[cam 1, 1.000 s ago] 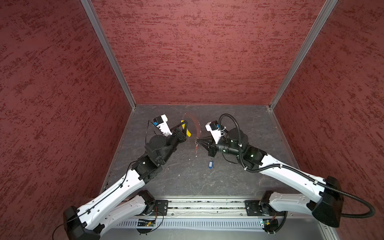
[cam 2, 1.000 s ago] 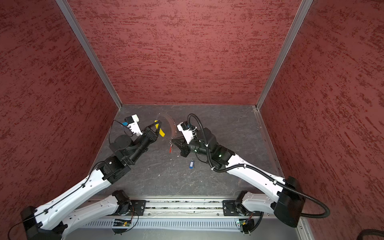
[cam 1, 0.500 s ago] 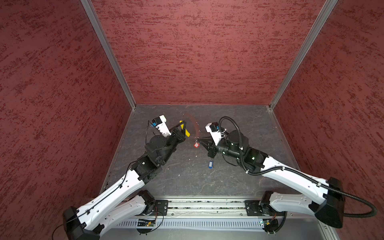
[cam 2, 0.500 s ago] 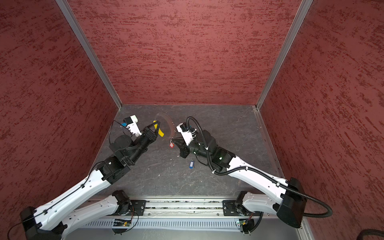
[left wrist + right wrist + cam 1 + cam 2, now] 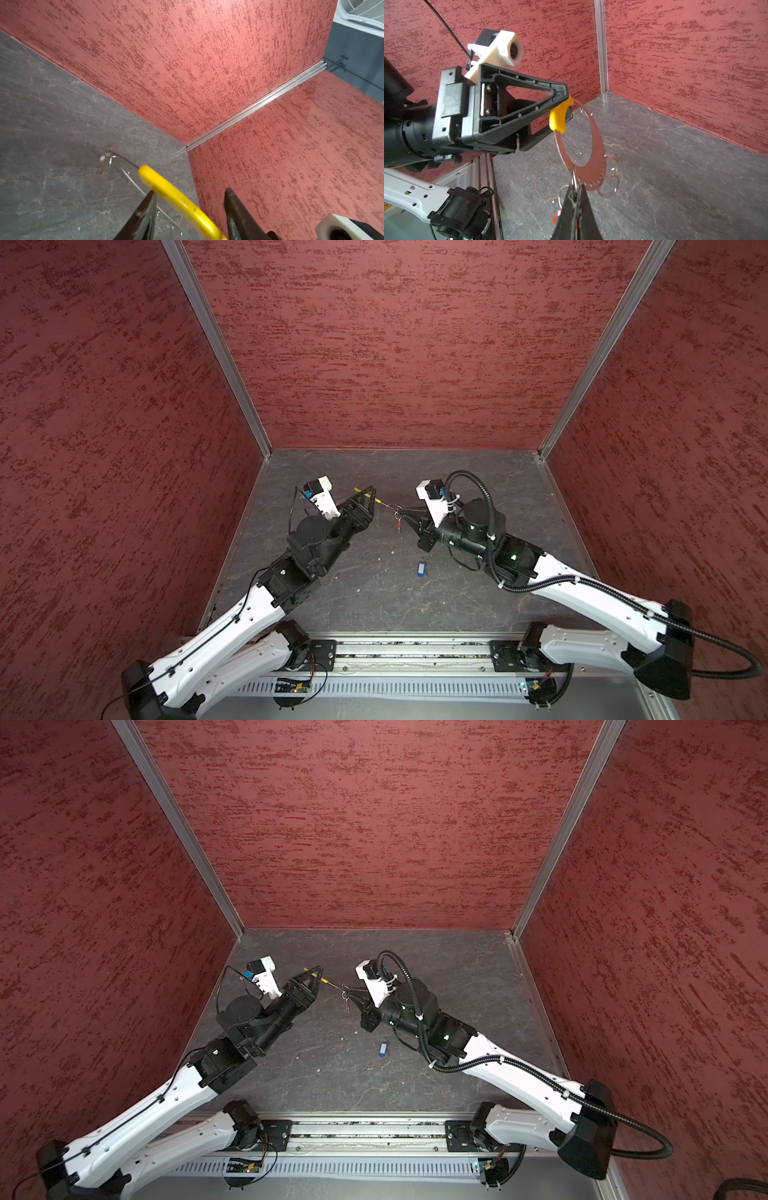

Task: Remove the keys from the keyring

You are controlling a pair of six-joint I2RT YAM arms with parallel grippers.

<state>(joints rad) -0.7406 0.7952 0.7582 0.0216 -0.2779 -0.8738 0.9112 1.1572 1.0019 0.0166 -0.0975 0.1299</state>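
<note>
Keyring (image 5: 597, 135) held mid-air; blue key (image 5: 420, 567) off, on tabletop (image 5: 457, 472).
L fingers (image 5: 145, 209) apart round yellow seg. (image 5: 558, 118); R fingers (image 5: 569, 207) pinched on small ring (image 5: 573, 178) of red key (image 5: 554, 217); seg. being let go.

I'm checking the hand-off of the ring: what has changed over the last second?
The left gripper has opened its jaws, letting go of the yellow piece of the keyring, which still sits between them. The right gripper has shifted slightly up in both top views, and the keyring now shows edge-on there. Unchanged: right jaws shut on the red key's small ring; the blue key lies on the table.
</note>
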